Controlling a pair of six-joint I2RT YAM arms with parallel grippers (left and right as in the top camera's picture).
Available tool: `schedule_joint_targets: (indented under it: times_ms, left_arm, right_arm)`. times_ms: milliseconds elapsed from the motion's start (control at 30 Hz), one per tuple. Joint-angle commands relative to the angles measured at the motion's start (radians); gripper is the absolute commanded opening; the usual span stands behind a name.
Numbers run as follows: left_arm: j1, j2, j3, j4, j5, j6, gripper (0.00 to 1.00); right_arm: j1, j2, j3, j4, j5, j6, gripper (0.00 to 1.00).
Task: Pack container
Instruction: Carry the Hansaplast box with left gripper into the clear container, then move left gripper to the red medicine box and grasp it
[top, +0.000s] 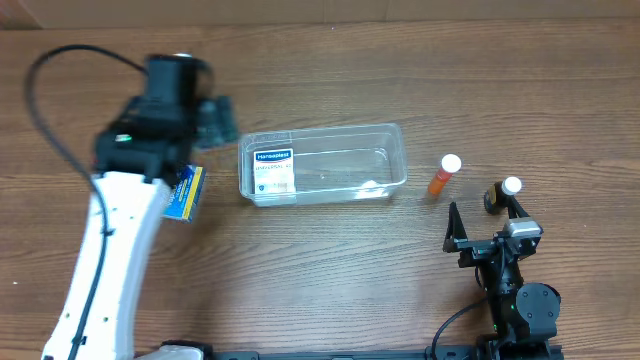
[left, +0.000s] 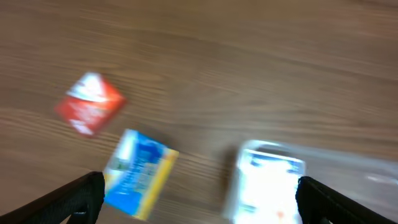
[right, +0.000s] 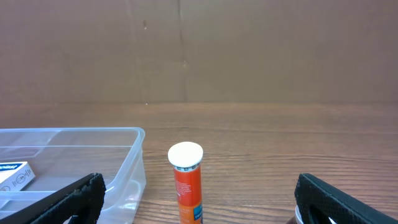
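Two grippers with fingers apart, one clear container (top: 322, 163) on a wood table (top: 330, 280).

Container near the middle of the table, a bit toward 12 o'clock, long side from 9 to 3 o'clock, with a white and blue box (top: 273, 170) inside at its 9 o'clock end. At its 3 o'clock, close but not touching, an orange tube (top: 445, 175) with a white cap; at 4 o'clock of that, a dark bottle (top: 503, 193) with a white cap. At the container's 8 o'clock, a blue and yellow box (top: 187, 192). Left gripper (left: 200, 182) at the container's 10 o'clock, fingers wide apart, empty; blurry view, with a red box (left: 90, 104) at 10 o'clock of the blue and yellow one. Right gripper (top: 485, 222) at 4 o'clock, fingers wide apart, empty, tube at its 12 o'clock.
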Motion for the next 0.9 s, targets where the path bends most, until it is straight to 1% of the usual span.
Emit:
schedule_joint_targets:
  times_ms: [0,67,167,233,300,467,667,833,867]
  left_arm:
    - [0.152,0.001,0.018,0.002,0.05,0.255,1.0]
    - [0.227,0.001,0.018,0.014,0.053,0.321,1.0]
    - [0.345,0.014,0.015,0.06,0.055,0.483,1.0]
    - [0.414,0.042,0.014,0.086,0.113,0.609,1.0]
    - [0.468,0.084,0.014,0.102,0.18,0.705,1.0]
    - [0.556,0.233,0.014,0.142,0.27,0.811,1.0]
    - [0.557,0.372,0.014,0.217,0.288,0.894,1.0]
    - [0.555,0.481,0.014,0.267,0.296,1.03,1.0]
    - [0.556,0.501,0.014,0.281,0.296,1.038,1.0]
  right_arm:
    - [-0.001,-0.012,-0.01,0.007,-0.002,-0.004,1.0]
    - [-0.001,-0.012,-0.01,0.007,-0.002,-0.004,1.0]
    - [-0.001,-0.012,-0.01,0.007,-0.002,-0.004,1.0]
    - [-0.001,-0.012,-0.01,0.007,-0.002,-0.004,1.0]
    - [-0.001,-0.012,-0.01,0.007,-0.002,-0.004,1.0]
    - [-0.001,-0.012,-0.01,0.007,-0.002,-0.004,1.0]
    - [-0.001,-0.012,-0.01,0.007,-0.002,-0.004,1.0]
    - [-0.001,-0.012,-0.01,0.007,-0.002,-0.004,1.0]
    - [-0.001,-0.012,-0.01,0.007,-0.002,-0.004,1.0]
